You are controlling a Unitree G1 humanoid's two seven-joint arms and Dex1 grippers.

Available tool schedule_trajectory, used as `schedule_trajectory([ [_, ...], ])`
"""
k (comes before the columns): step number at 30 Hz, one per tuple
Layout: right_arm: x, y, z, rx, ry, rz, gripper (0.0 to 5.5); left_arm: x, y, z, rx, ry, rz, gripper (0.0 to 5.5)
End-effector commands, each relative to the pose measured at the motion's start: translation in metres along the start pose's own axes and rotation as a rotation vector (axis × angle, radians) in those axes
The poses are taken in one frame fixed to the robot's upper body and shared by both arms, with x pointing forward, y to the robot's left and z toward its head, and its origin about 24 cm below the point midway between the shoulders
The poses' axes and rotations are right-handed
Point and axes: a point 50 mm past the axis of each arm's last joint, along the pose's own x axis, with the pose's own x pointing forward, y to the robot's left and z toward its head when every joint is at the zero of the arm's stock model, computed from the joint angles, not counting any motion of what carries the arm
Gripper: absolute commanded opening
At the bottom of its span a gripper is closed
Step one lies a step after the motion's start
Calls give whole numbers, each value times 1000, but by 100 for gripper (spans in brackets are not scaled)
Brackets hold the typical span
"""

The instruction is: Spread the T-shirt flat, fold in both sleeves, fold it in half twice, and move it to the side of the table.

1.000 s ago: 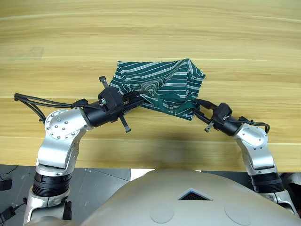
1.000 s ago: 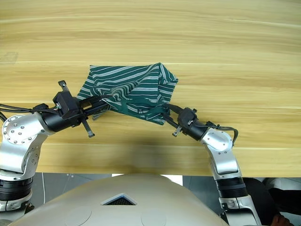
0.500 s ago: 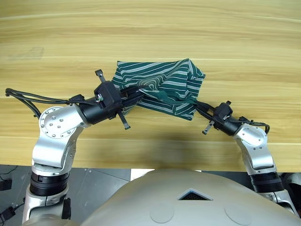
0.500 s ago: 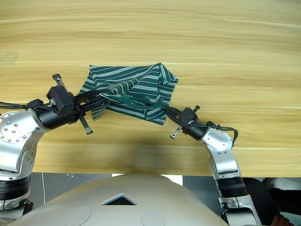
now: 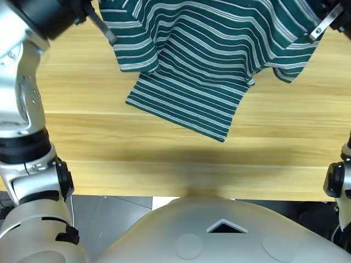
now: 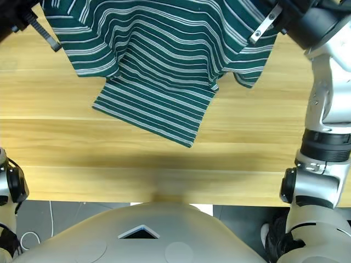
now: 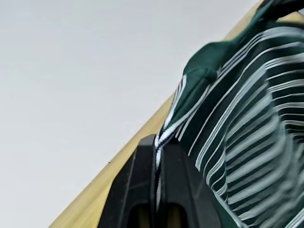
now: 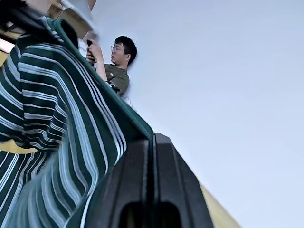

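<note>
A dark green T-shirt [image 5: 203, 60] with white stripes hangs in the air, stretched between my two raised arms. Its lower hem [image 5: 181, 112] dangles above the wooden table [image 5: 109, 159] and casts a shadow there. My left gripper [image 7: 156, 147] is shut on the cloth at one upper edge, on the left side of the eye views. My right gripper [image 8: 152, 140] is shut on the opposite upper edge, on the right side. A sleeve [image 5: 290, 66] droops below the right grip. The top of the shirt is cut off by the upper edge of the eye views.
The table's front edge [image 5: 181, 193] runs just ahead of my body, with dark floor [image 5: 109, 211] below it. Bare wood lies under and around the hanging shirt.
Both arms have risen high and moved apart, lifting the bunched shirt off the table. It now hangs opened out between the grippers.
</note>
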Motion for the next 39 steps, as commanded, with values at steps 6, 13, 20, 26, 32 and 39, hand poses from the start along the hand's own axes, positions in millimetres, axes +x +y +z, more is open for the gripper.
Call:
schedule_trajectory([
  [6,-10,-29,54,-108,-31,191,6,-2,5,24,48,96,-203,0],
  [13,53,-87,15,-95,98,-121,6,61,49,6,41,159,-95,0],
  [20,112,-125,36,-370,280,-618,6,131,105,46,254,236,427,0],
  [26,108,-137,59,-420,206,-711,6,124,124,89,300,118,520,0],
  [32,90,-96,-22,-346,310,-363,6,121,43,-27,371,310,-205,0],
  [39,9,25,-95,7,257,325,6,-16,-135,-93,189,275,-851,0],
])
